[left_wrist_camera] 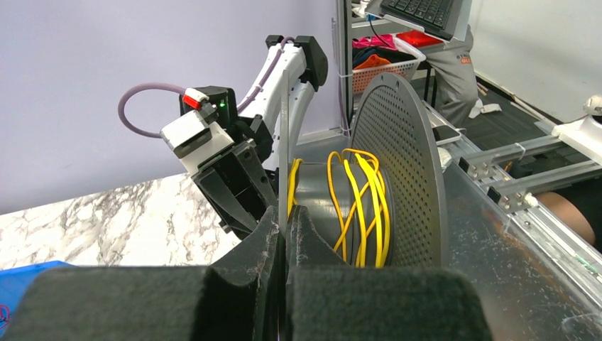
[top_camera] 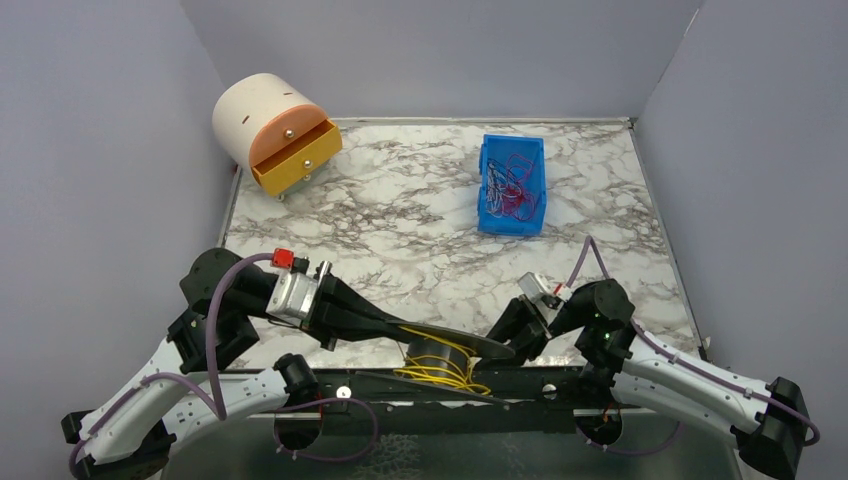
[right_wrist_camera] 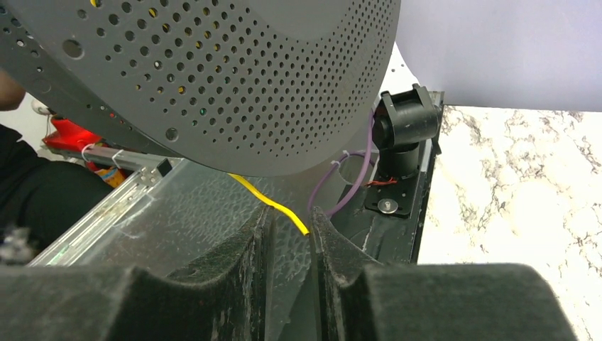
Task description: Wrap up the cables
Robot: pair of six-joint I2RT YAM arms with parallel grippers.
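A grey spool (top_camera: 438, 358) with perforated flanges is held up over the table's near edge, with yellow cable (top_camera: 445, 372) wound loosely on it. My left gripper (top_camera: 490, 348) holds it by a flange. In the left wrist view the left gripper (left_wrist_camera: 286, 222) is shut on the spool's thin near flange (left_wrist_camera: 285, 142), with the yellow cable (left_wrist_camera: 362, 206) coiled on the hub before the far flange (left_wrist_camera: 397, 156). My right gripper (top_camera: 512, 335) is at the spool's right. In its wrist view the right gripper (right_wrist_camera: 287, 229) stands narrowly open under the flange (right_wrist_camera: 213, 78). The loose yellow cable end (right_wrist_camera: 273, 206) lies across the gap, touching one finger.
A blue bin (top_camera: 512, 185) holding tangled red and blue cables stands at the back centre-right. A cream cylinder with an open yellow drawer (top_camera: 290, 150) stands at the back left. Grey walls close in on three sides. A black arm base (right_wrist_camera: 405, 131) with purple leads is close by.
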